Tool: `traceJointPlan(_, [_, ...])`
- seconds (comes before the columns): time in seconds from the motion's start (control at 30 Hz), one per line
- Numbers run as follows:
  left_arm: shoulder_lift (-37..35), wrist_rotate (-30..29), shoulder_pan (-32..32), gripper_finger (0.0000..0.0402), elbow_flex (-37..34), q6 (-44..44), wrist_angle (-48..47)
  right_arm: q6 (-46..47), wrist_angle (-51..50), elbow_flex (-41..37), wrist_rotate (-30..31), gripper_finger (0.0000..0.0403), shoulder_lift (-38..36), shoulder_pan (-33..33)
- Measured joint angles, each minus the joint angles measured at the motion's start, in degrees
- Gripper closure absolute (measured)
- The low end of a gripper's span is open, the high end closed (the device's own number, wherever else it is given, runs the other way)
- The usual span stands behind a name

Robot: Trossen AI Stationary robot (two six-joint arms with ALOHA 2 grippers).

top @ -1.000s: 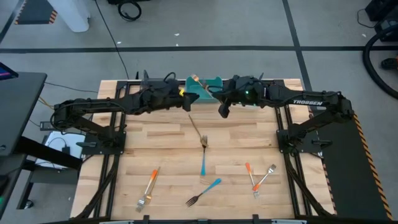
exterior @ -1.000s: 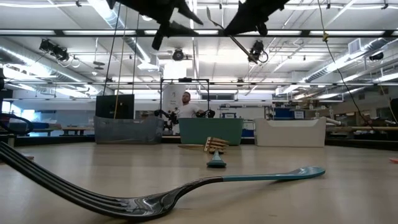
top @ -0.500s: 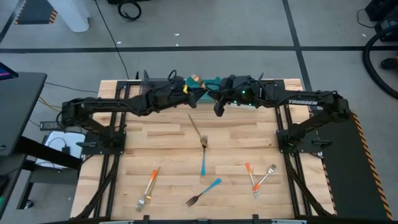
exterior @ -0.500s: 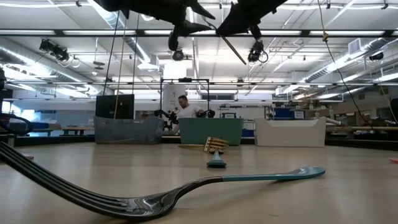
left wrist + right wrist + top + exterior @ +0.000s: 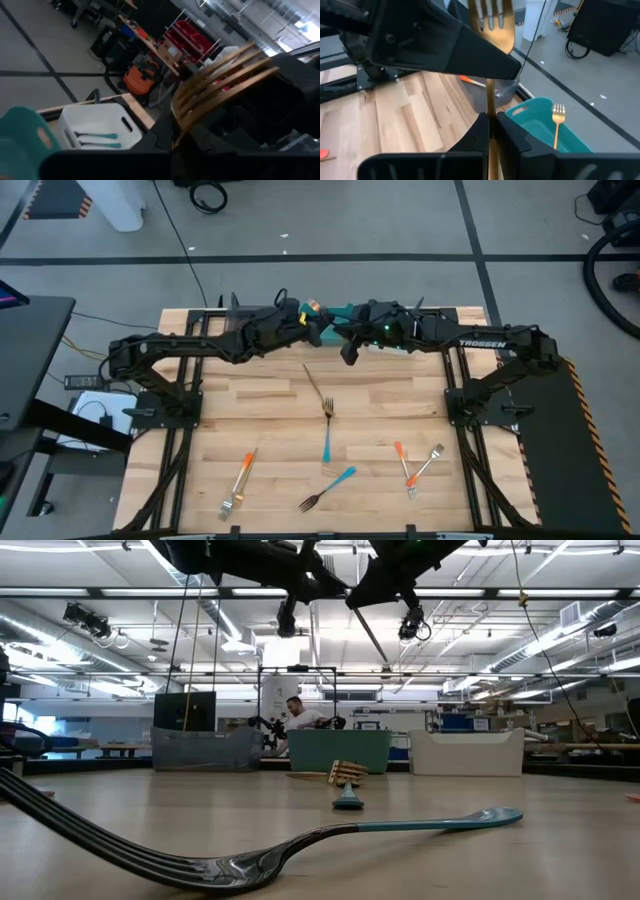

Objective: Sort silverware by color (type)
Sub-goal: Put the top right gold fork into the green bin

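Movement since the earlier frames is small and all at the far middle of the table. The left gripper (image 5: 315,330) has slid rightward, closing on the right gripper (image 5: 347,352), which has edged a little left. The forks lying on the boards have stayed put.

The left gripper's dark fingers now sit against the neck of the held gold fork (image 5: 490,20), just under the tines. Whether they are pressed onto it I cannot tell. The right gripper pinches the same fork lower down, with the slim stem caught between its two nearly closed fingers.

The held fork hangs in the air by the teal bin (image 5: 347,311). Its long axis is steep, with the tines raised toward the far edge and the handle slanting down below the right gripper. It is brass-gold all over, with a flat head and a thin, straight stem.

On the table, from left:
- an orange-handled fork (image 5: 241,477), tines toward the near edge
- a plain gold fork (image 5: 317,384), tines also toward the near edge
- a blue-handled fork (image 5: 326,443), just below that one and lying straight
- a slanted blue-handled fork (image 5: 330,485)
- a short orange fork (image 5: 401,462), crossed by a pale fork (image 5: 429,461)

The teal bin holds another gold fork (image 5: 556,125), and the white bin (image 5: 100,122) holds two teal-handled forks (image 5: 95,140).
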Motion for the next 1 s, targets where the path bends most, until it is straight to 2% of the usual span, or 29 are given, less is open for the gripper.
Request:
traceJointPlan(0.2, [0.3,0.3,2.3,0.0386,0.0,2.2,1.6,0.4,1.0,0.1,0.9,0.0353,0.0,-1.6])
traceJointPlan(0.5, [2.0,-4.4,9.6,0.0387,-0.2,1.0,1.8,0.0,1.3,0.1,9.7,0.0311,-2.4,-5.2])
traceJointPlan(0.73, [9.8,-7.5,13.0,0.0387,-0.1,-9.7,1.8,-0.1,1.7,0.1,9.7,0.0311,-3.8,-7.9])
traceJointPlan(1.0, [21.0,-5.7,13.8,0.0377,-0.2,-25.7,7.4,-0.2,1.3,0.1,9.7,0.0311,-3.6,-8.5])
